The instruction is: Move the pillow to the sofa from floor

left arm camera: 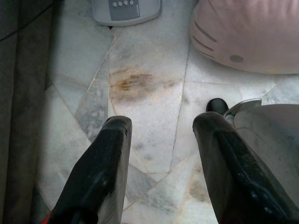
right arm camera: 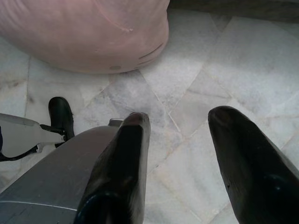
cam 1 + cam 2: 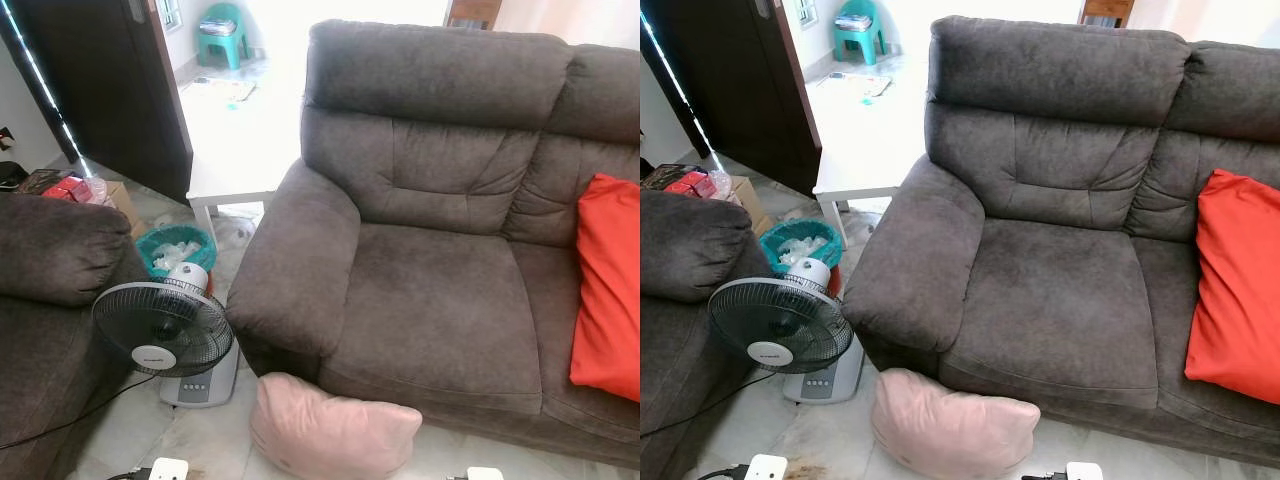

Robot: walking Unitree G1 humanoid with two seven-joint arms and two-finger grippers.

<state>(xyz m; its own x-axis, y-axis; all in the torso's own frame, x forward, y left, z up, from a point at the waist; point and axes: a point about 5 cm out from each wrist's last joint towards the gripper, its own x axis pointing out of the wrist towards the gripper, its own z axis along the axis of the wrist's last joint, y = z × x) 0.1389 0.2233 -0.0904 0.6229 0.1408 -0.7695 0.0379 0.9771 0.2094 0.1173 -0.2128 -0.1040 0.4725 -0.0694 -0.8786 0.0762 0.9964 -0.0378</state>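
Note:
A pale pink pillow [image 3: 330, 430] lies on the marble floor against the front of the dark brown sofa [image 3: 440, 290], just below its left armrest. The left wrist view has the pillow [image 1: 247, 32] beyond my left gripper [image 1: 161, 128], which hangs open over bare floor, nothing between its fingers. My right gripper [image 2: 180, 123] is likewise open above the tiles, short of the pillow [image 2: 88, 32]. Both grippers are apart from the pillow.
A standing fan [image 3: 165, 330] sits on the floor left of the pillow, its cord trailing. A second sofa arm [image 3: 55, 250] is at far left. A red cushion [image 3: 605, 290] rests on the sofa's right seat. A teal bin [image 3: 175, 248] and white table [image 3: 235, 170] stand behind.

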